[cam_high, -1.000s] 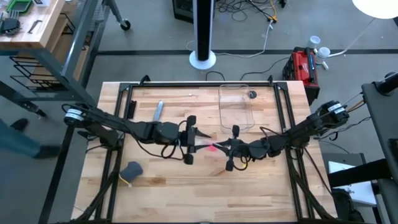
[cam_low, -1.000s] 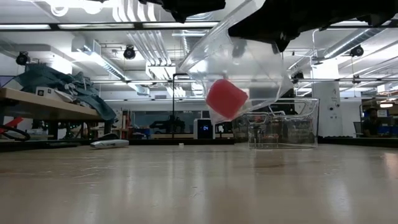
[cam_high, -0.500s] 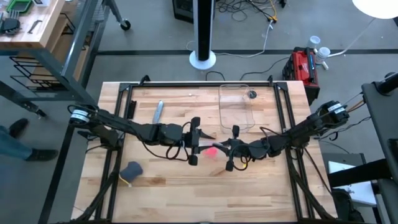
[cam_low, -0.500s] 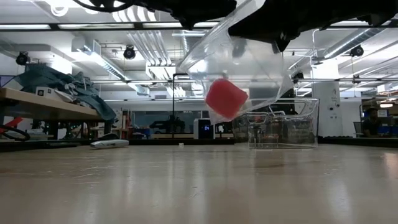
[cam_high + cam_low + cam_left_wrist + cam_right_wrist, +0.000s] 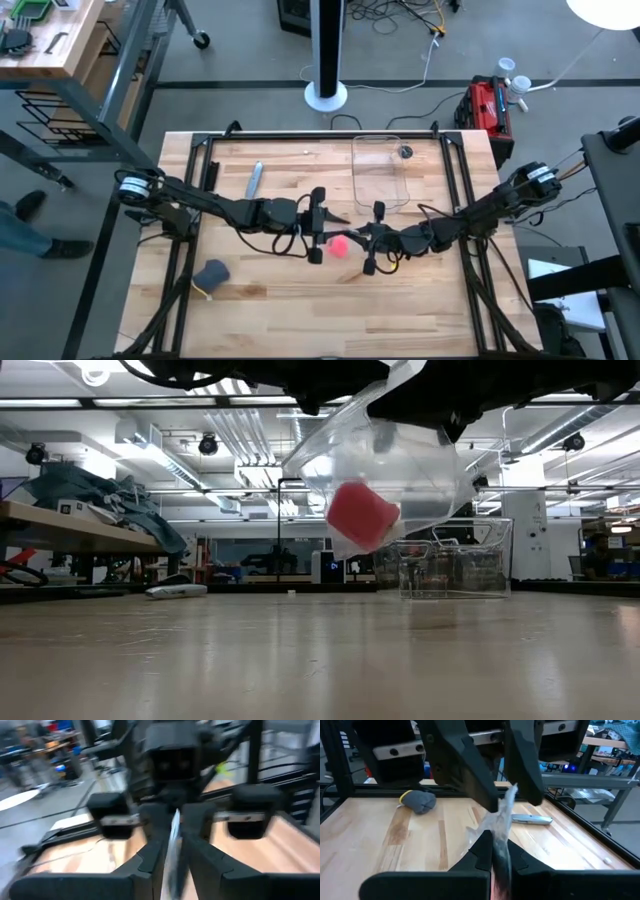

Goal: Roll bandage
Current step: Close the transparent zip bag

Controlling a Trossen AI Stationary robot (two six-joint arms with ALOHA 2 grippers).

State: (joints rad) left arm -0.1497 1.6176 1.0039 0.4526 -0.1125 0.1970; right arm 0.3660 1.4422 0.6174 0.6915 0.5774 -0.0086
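Both arms meet mid-bench, above the wood. Right claw point(image 5: 366, 240) clamped tight on one edge of a clear plastic bag point(image 5: 385, 470) — the wrist view shows its fingers pinched together on the crinkled film. Left claw point(image 5: 318, 225) faces it from the other side, fingers narrowed around the bag's opposite edge; the film sits between them in the left wrist view, though whether they actually grip it is unclear. Bag hangs above the bench point(image 5: 270, 285) in the low view. The bandage point(image 5: 361, 516) is a compact pink roll inside the bag, low in it, well clear of the bench top. From above the pink shows between the two claws. Grey lump point(image 5: 211, 273) lies near the front left, a clear bin point(image 5: 380, 172) at the back.
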